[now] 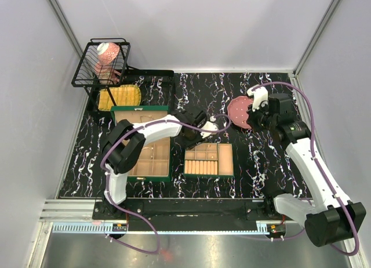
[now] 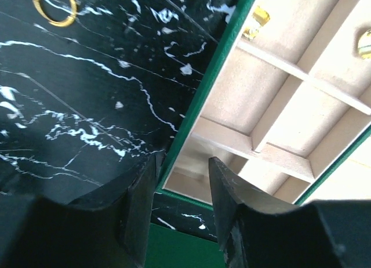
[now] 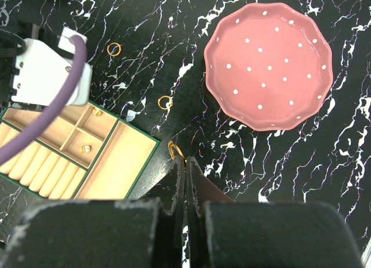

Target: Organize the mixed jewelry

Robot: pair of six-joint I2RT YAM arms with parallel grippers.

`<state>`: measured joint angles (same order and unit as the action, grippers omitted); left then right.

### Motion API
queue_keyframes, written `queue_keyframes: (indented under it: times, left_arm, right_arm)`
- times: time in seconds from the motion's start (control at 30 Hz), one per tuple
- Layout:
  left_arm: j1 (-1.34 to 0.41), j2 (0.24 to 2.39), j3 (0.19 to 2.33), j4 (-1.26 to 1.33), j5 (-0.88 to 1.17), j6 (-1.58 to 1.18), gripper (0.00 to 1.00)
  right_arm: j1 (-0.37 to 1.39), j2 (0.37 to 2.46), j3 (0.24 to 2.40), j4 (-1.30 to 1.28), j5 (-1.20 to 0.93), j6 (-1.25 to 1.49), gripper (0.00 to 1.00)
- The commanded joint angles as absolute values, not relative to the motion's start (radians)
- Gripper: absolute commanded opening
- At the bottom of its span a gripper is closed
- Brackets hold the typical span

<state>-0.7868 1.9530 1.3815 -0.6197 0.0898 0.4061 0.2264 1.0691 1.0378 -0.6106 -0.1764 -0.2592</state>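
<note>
Over the green box's (image 2: pixel 200 102) rim, I see my left gripper (image 2: pixel 184 165) fingers apart; right gripper (image 3: pixel 185 162) fingers pressed together beside a gold hoop (image 3: pixel 175 149).

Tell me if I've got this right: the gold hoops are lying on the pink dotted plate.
Not quite. The pink dotted plate has nothing on it. The gold hoops are lying on the black marble table beside it. The right wrist view shows this.

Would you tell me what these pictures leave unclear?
Right wrist: whether the right gripper holds the nearest hoop; its tips cover part of it.
Left wrist: a gold piece is cut off by the right edge.
Top: contents of the tray are too small.
</note>
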Motion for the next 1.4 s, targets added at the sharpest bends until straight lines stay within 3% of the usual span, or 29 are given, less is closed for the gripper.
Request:
queue_keyframes:
  times: [0.0,0.83,1.37]
  left_arm:
    - [-0.790,1.980,1.430,-0.647,0.101,0.455,0.44]
    - [-0.795,2.066,1.577,-0.750,0.138,0.762,0.01]
    - [-0.801,2.066,1.562,-0.744,0.084,1.104,0.00]
  right_arm:
    - [0.218,1.039,1.039,-0.584,-0.175,-0.259,0.00]
    - [0.213,1.017,1.043,-0.609,-0.167,-0.291,0.00]
    - [0.213,1.034,1.061,-0.630,-0.153,-0.308,0.00]
